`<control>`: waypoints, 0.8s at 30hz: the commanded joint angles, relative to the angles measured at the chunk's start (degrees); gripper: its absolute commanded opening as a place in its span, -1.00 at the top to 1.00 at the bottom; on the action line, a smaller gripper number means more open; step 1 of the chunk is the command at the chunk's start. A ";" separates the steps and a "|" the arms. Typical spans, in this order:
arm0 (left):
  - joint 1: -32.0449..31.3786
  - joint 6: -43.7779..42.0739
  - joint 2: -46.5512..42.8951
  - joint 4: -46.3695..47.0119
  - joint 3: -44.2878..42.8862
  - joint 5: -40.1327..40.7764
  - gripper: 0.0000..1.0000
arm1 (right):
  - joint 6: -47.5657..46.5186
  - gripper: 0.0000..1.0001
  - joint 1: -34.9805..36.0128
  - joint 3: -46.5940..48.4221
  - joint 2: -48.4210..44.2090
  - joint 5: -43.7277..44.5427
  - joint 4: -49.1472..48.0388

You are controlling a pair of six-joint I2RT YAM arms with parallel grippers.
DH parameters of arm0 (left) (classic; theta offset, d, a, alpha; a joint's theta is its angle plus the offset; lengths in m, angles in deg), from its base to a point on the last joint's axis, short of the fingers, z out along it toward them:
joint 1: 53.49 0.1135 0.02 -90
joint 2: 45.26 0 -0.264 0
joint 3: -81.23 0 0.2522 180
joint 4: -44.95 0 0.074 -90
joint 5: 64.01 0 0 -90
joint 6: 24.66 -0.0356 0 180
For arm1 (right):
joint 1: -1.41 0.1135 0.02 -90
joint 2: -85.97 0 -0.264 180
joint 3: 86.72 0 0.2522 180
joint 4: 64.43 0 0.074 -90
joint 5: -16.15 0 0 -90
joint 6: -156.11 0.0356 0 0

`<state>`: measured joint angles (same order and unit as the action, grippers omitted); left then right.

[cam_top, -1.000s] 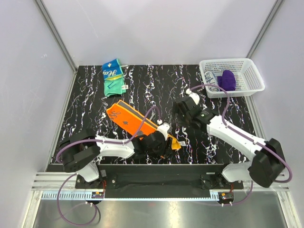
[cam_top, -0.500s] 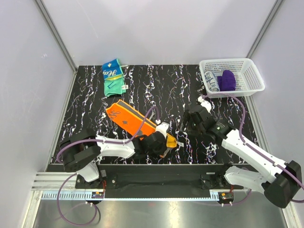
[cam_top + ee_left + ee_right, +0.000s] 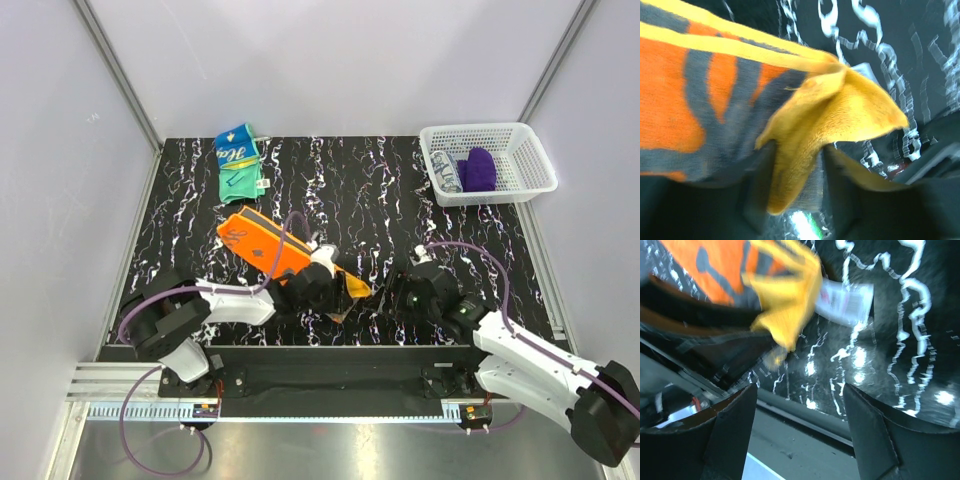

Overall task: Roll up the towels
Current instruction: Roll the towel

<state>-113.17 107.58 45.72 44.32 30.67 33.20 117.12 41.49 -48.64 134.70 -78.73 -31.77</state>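
I've got the orange towel (image 3: 262, 243) lying slantwise on the black, white-veined table (image 3: 340, 185), left of centre. Its yellow near corner sits lifted between the fingers of the left gripper (image 3: 792, 212); whether they pinch it, I cannot tell. The right gripper (image 3: 800, 390) gapes, nothing in it, near that corner. The teal towel (image 3: 239, 160) lies bunched at the far left. A white basket (image 3: 535, 172) stands far right, with pale walls (image 3: 330, 60) all round.
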 commanded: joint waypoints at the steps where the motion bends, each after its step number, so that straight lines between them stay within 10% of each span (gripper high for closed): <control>1: 3.42 4.08 -1.59 6.73 3.48 -6.49 -0.11 | 3.05 -0.54 -0.17 -1.72 0.04 -4.96 -10.27; 14: 9.93 9.53 -3.18 6.39 5.94 -11.68 -0.18 | 2.87 -0.46 0.27 -0.06 14.72 -2.07 -17.84; 20: 13.09 12.60 -1.60 8.31 9.02 -12.82 0.56 | 3.75 -0.34 0.44 1.08 21.49 0.40 -21.17; 24: 13.80 12.96 0.42 10.86 9.64 -14.41 0.66 | 4.28 -0.32 1.23 2.22 25.79 0.58 -23.99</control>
<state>-99.86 119.91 44.35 53.48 39.07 20.10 120.83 41.84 -48.53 157.87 -80.33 -51.66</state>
